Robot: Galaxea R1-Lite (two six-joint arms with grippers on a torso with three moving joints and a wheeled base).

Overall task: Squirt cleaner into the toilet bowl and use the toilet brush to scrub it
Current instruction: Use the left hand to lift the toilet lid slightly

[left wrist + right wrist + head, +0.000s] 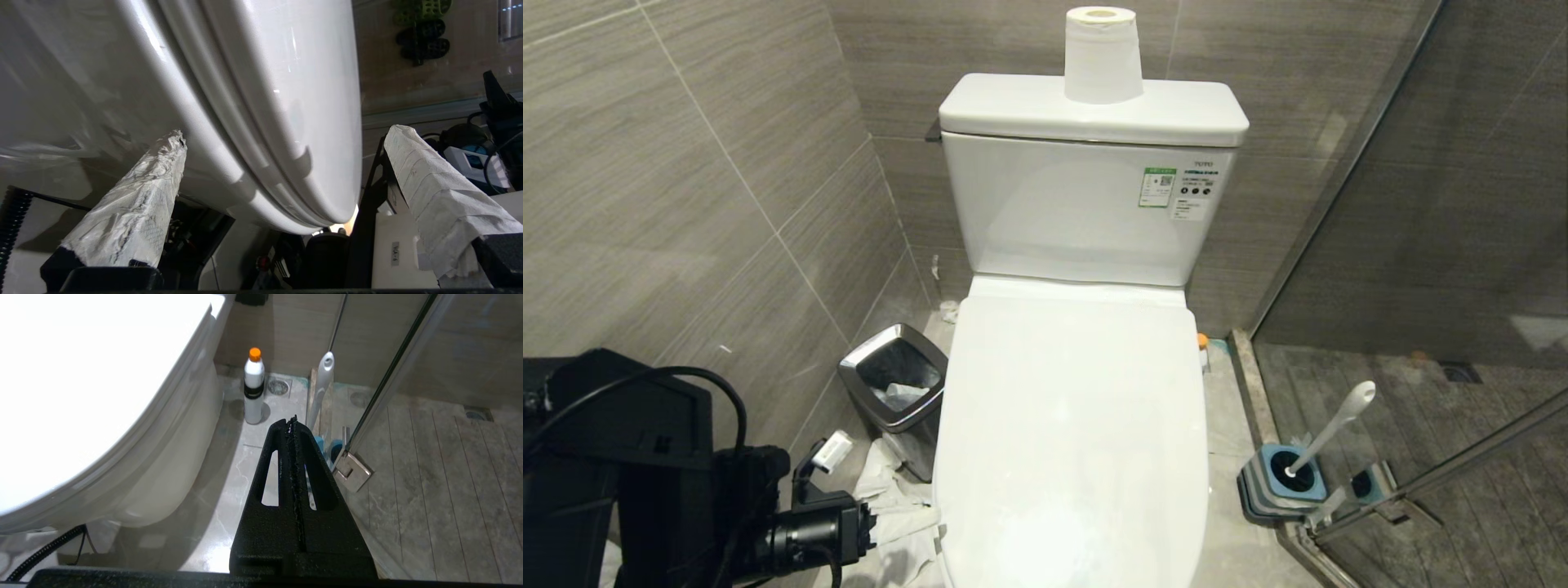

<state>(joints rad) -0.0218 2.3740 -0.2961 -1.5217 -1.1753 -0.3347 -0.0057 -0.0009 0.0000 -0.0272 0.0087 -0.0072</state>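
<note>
The white toilet has its lid (1070,425) down, so the inside of the toilet bowl (163,465) is hidden. My left gripper (284,134) is open at the lid's front left edge (927,535). Its white-wrapped fingers (135,204) stand either side of the lid, seat and rim, and nothing is gripped. The cleaner (254,386), a whitish bottle with an orange cap (1201,339), stands on the floor right of the toilet. The toilet brush (1327,437) leans in its blue-and-grey holder (1282,482) by the glass door. My right gripper (292,420) is shut and empty, low over the floor short of them.
A steel-rimmed waste bin (894,384) stands left of the toilet, with crumpled paper on the floor beside it. A paper roll (1101,53) sits on the cistern. The glass shower door and its metal hinge (351,469) close off the right. A floor drain (279,386) lies behind the bottle.
</note>
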